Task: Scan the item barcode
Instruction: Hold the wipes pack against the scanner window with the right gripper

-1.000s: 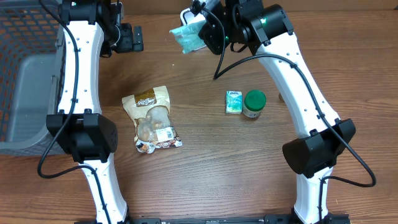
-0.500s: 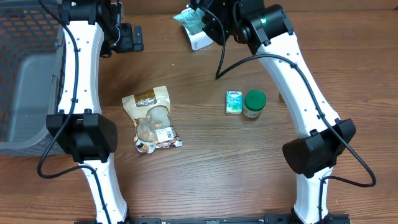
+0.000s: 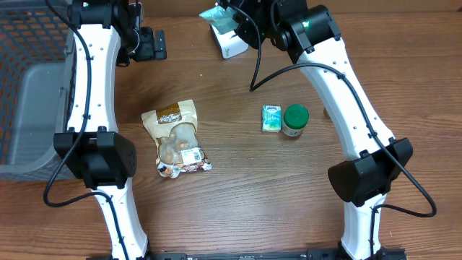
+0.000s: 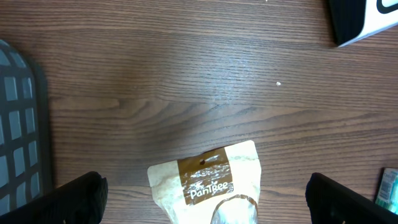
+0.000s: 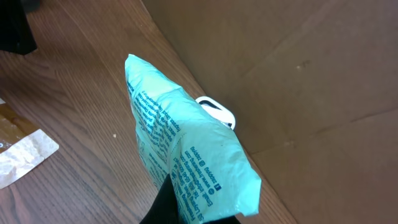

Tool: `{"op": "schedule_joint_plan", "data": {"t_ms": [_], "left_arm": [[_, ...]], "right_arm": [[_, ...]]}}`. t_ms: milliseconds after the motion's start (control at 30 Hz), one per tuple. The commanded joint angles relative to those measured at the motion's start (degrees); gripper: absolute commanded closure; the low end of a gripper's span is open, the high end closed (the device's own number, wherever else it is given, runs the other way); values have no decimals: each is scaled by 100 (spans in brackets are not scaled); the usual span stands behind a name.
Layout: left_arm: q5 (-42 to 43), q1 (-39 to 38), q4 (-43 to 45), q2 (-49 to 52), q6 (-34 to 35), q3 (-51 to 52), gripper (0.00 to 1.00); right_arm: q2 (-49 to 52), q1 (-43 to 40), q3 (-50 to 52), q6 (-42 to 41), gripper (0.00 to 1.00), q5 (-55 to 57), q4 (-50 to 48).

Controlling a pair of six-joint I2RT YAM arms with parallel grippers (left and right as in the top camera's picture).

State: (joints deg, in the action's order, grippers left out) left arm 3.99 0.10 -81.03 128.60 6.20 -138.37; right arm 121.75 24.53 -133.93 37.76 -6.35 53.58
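While the right jaws are clamped shut on a teal pouch (image 5: 186,162), the pouch is held off the surface (image 3: 238,188) at its far edge, close to a cardboard wall (image 5: 298,74). Small print is seen on the pouch's side in the right wrist view. One black finger (image 5: 163,202) is seen under its lower end. A white rounded part (image 5: 217,112) shows just behind the pouch; what it is cannot be told from that view.

From overhead, the pouch (image 3: 216,16) is seen at the end of the right arm (image 3: 339,79), just beyond a white-and-black scanner (image 3: 232,45) lying on the surface. Whether pouch and scanner touch cannot be told. No barcode can be made out.

The left jaws are spread wide with nothing between them. Their fingertips (image 4: 68,199) are seen only at the bottom corners of the left wrist view. The jaws are held above the far left of the surface, near a basket (image 3: 32,32).

A snack bag (image 4: 211,180) with a brown label lies flat on the surface below the left jaws, left of centre overhead. A small box (image 3: 271,118) and a green-lidded jar (image 3: 295,120) are set just beside each other, right of centre. Both are well apart from the pouch. The scanner's corner is also caught at the top right of the left wrist view.
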Motion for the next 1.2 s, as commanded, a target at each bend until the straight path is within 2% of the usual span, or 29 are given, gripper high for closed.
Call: {"op": "schedule_joint_plan", "data": {"t_ms": [0,333,400,467,967,1167], "left_arm": [[-57,-11,0,-76,22,-33,1],[-57,-11,0,-76,20,-33,1],[-57,-11,0,-76,22,-33,0],[-57,-11,0,-76,20,-33,0],[-57,-11,0,-76,22,-33,0],[-57,-11,0,-76,22,-33,1]], "right_arm": [[-157,17,-101,26,96,31,-105],[120,20,-22,52,96,33,-339],[275,20,15,487,96,90,-389],[431,39,98,782,96,398,-686],[1497,155,116,708,96,3115,-2496],[1797,310,118,708,96,3523,-3139]]}}
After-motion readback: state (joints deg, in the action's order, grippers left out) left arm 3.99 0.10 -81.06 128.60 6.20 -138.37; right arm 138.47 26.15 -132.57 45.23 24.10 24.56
